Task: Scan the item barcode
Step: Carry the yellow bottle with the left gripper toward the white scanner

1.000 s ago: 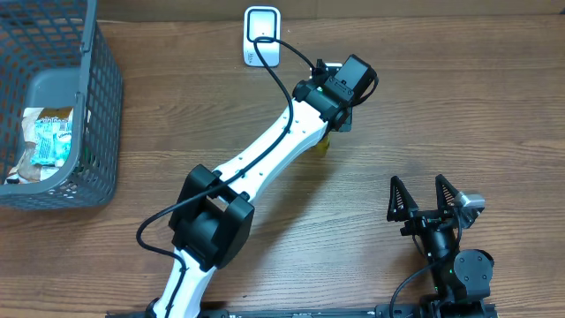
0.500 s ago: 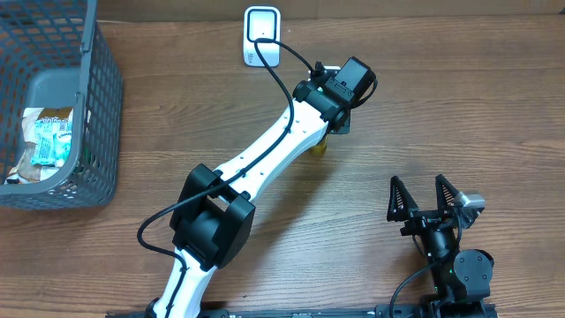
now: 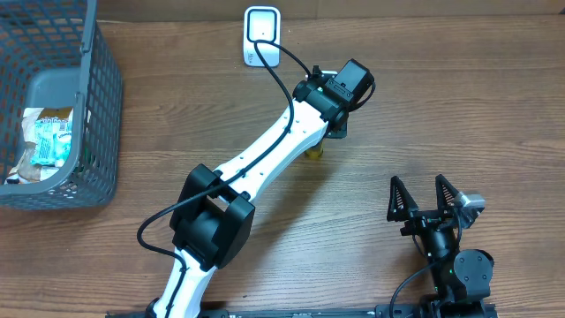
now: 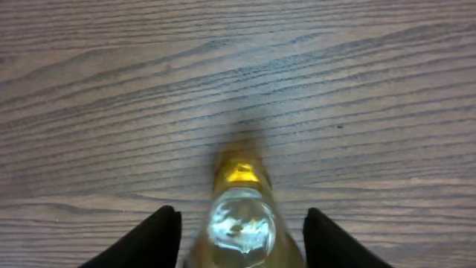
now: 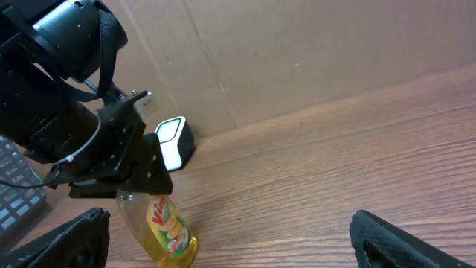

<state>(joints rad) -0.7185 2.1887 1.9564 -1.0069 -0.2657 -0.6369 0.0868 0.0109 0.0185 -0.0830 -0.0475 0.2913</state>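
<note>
Wood table (image 3: 459, 97), scanner (image 3: 262, 35) at far edge. Bottle (image 5: 165, 223) stands upright near it, between left gripper (image 4: 242, 211) jaws, half open, gaps both sides. Right gripper (image 3: 417, 181) wide, empty. Judgement: grip squarely first, label facing scanner.

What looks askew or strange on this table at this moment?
The bottle of yellow liquid stands upright under the left end effector, near the white scanner. Nothing looks spilled.
</note>
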